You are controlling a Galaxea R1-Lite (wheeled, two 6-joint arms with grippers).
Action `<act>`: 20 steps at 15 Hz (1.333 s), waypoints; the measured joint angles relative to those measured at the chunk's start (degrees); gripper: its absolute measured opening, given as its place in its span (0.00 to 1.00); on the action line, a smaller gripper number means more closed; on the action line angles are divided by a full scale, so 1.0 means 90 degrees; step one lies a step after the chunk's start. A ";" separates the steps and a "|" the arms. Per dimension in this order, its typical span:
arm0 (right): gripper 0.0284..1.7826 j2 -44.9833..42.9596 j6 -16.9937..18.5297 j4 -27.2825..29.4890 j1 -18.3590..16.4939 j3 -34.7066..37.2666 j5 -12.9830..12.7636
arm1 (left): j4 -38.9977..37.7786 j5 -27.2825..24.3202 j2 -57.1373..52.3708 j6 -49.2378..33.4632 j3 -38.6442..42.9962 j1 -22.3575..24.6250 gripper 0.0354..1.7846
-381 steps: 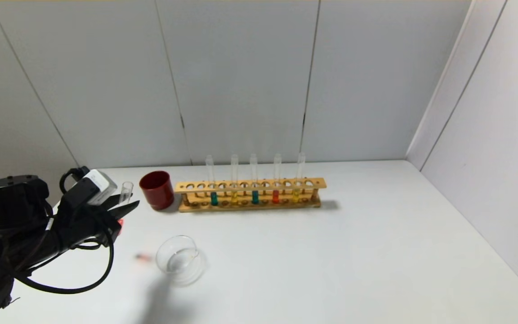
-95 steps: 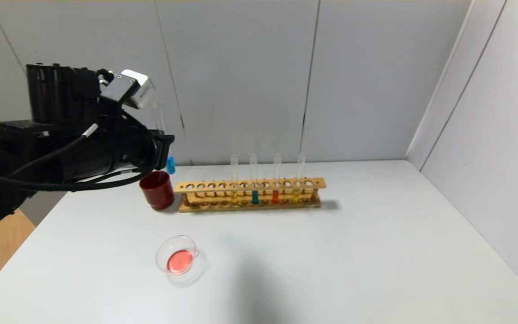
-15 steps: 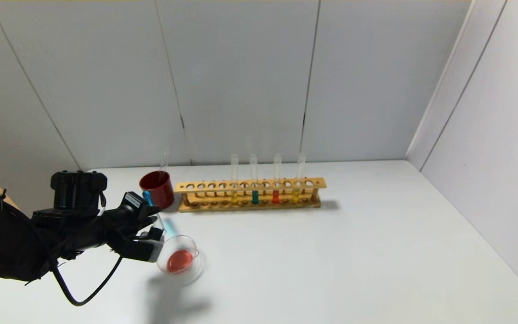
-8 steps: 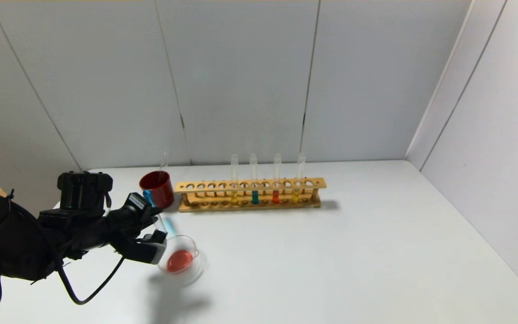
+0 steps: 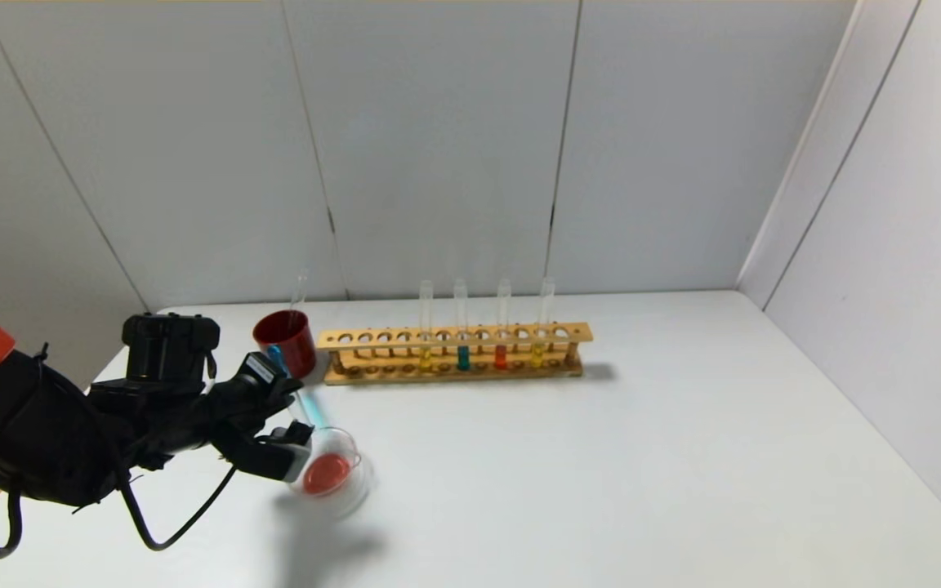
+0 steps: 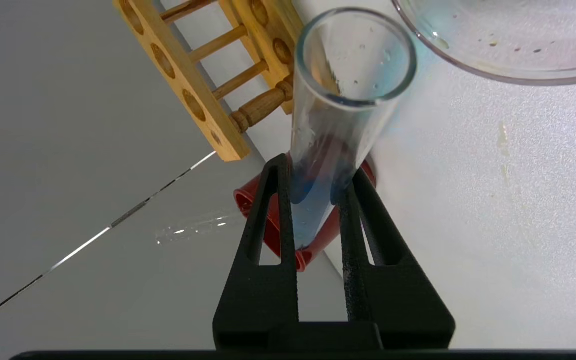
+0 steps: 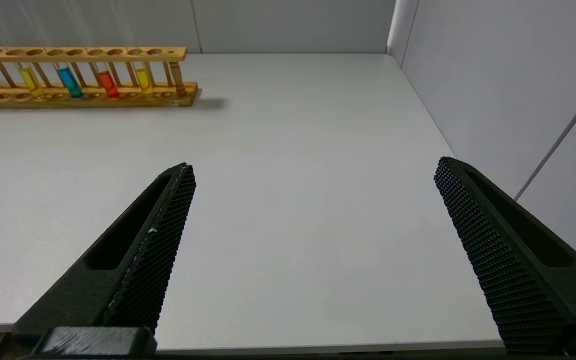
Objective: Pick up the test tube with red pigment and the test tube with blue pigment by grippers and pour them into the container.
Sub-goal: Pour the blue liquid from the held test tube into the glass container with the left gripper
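My left gripper (image 5: 284,402) is shut on the test tube with blue pigment (image 5: 304,408) and holds it tilted, closed blue end towards the red cup, mouth by the container's left rim. In the left wrist view the fingers (image 6: 273,200) clamp the tube (image 6: 348,100); blue liquid sits low in the tube at the fingers. The container (image 5: 360,480), a clear glass dish, holds red liquid; its rim (image 6: 493,75) lies just beyond the tube's mouth. My right gripper (image 7: 314,167) is open and empty, out of the head view.
A dark red cup (image 5: 284,343) with an empty clear tube (image 5: 300,286) in it stands behind the dish. Right of it, a wooden rack (image 5: 454,333) holds two yellow tubes, a teal tube (image 5: 463,356) and a red tube (image 5: 501,355). Walls close the back and right.
In the last second my left gripper moved slightly right, towards the dish, with the blue tube. Earlier, the dish gained red liquid and the left teal tube left the rack.
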 joint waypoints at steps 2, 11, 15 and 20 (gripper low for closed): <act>0.98 0.0000 0.0000 0.0000 0.0000 0.0000 -0.0003 | 0.0003 0.0068 0.0049 0.0122 -0.0003 0.0003 0.15; 0.98 0.0000 0.0000 0.0000 -0.0003 0.0000 0.0000 | 0.0003 0.0083 0.0079 0.0711 -0.0051 -0.0015 0.15; 0.98 0.0000 0.0000 0.0000 0.0000 0.0000 -0.0003 | -0.0009 0.0095 0.0070 0.0977 -0.0057 -0.0019 0.15; 0.98 0.0000 0.0000 0.0000 0.0000 0.0000 0.0000 | -0.0092 0.0245 0.0061 0.1200 -0.0042 -0.0119 0.15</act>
